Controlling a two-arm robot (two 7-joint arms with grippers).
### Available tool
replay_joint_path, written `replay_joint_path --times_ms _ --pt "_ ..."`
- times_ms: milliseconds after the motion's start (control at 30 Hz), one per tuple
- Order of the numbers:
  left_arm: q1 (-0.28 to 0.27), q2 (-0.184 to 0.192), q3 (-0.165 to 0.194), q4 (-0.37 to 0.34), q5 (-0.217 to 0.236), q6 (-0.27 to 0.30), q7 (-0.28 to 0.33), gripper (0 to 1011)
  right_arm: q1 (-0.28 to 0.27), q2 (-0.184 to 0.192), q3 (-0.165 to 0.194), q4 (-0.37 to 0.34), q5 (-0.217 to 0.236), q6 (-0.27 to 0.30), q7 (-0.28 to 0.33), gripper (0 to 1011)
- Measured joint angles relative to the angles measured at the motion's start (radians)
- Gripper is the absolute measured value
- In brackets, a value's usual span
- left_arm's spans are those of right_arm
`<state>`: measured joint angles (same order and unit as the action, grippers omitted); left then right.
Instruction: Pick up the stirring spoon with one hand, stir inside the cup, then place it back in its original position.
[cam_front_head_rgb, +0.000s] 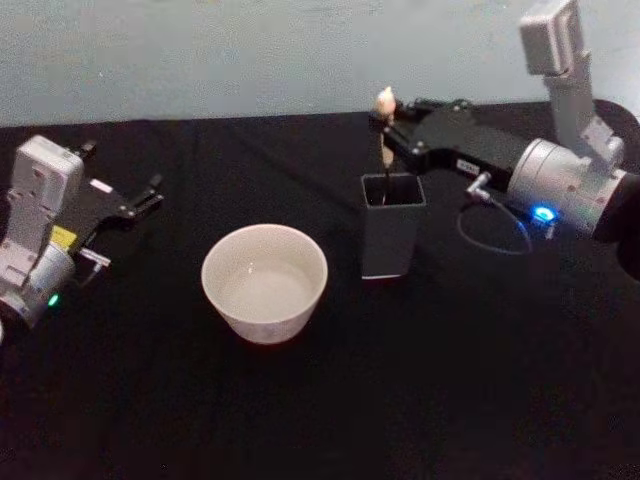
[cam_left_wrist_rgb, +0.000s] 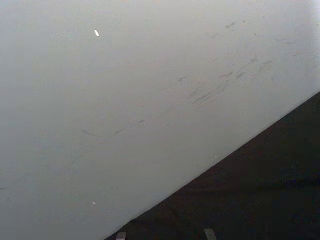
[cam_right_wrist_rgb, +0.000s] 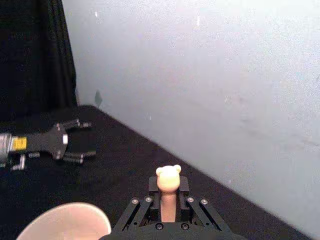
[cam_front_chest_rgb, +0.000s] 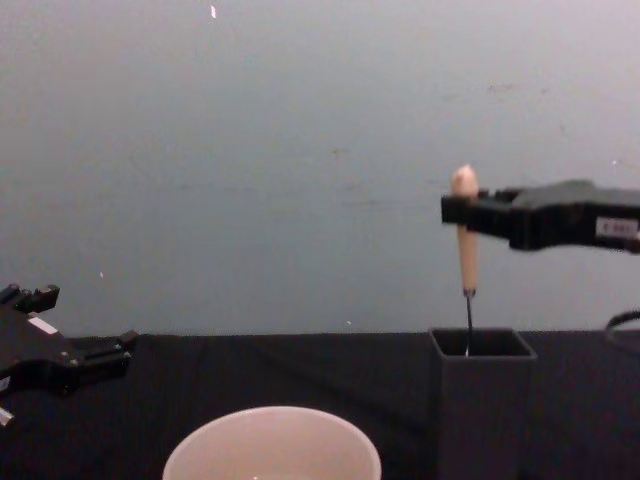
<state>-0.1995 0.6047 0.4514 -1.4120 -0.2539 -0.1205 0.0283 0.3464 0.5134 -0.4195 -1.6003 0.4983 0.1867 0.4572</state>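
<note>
The stirring spoon (cam_front_chest_rgb: 465, 250) stands upright with its thin metal shaft down in the dark grey square holder (cam_front_chest_rgb: 482, 400). My right gripper (cam_front_chest_rgb: 455, 210) is shut on the spoon's pale beige handle just below its knobbed top (cam_right_wrist_rgb: 168, 177). From the head view the spoon (cam_front_head_rgb: 383, 140) rises above the holder (cam_front_head_rgb: 391, 237), held by the right gripper (cam_front_head_rgb: 385, 125). Left of the holder stands the cream cup (cam_front_head_rgb: 265, 281), empty, its rim low in the chest view (cam_front_chest_rgb: 272, 448). My left gripper (cam_front_head_rgb: 145, 200) rests open at the far left of the table.
A black cloth (cam_front_head_rgb: 330, 400) covers the table, with a pale wall (cam_front_chest_rgb: 300, 150) behind it. The right arm's black cable (cam_front_head_rgb: 495, 235) loops over the cloth to the right of the holder. Open cloth lies in front of the cup and holder.
</note>
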Motion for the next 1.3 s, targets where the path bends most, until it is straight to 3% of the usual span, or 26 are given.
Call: replay_joint_path --times_ms 633,1033,1300 --pt "0.000 0.000 0.000 0.000 0.000 0.000 0.000 1001 -0.049 -0.024 0.063 -0.074 0.038 -0.136 -0.028 213" --pt "0.000 0.000 0.000 0.000 0.000 0.000 0.000 1001 -0.055 -0.084 0.027 -0.046 0.002 -0.229 -0.006 212" --pt "0.000 0.000 0.000 0.000 0.000 0.000 0.000 1001 -0.045 -0.107 -0.008 -0.037 0.000 -0.244 0.032 211"
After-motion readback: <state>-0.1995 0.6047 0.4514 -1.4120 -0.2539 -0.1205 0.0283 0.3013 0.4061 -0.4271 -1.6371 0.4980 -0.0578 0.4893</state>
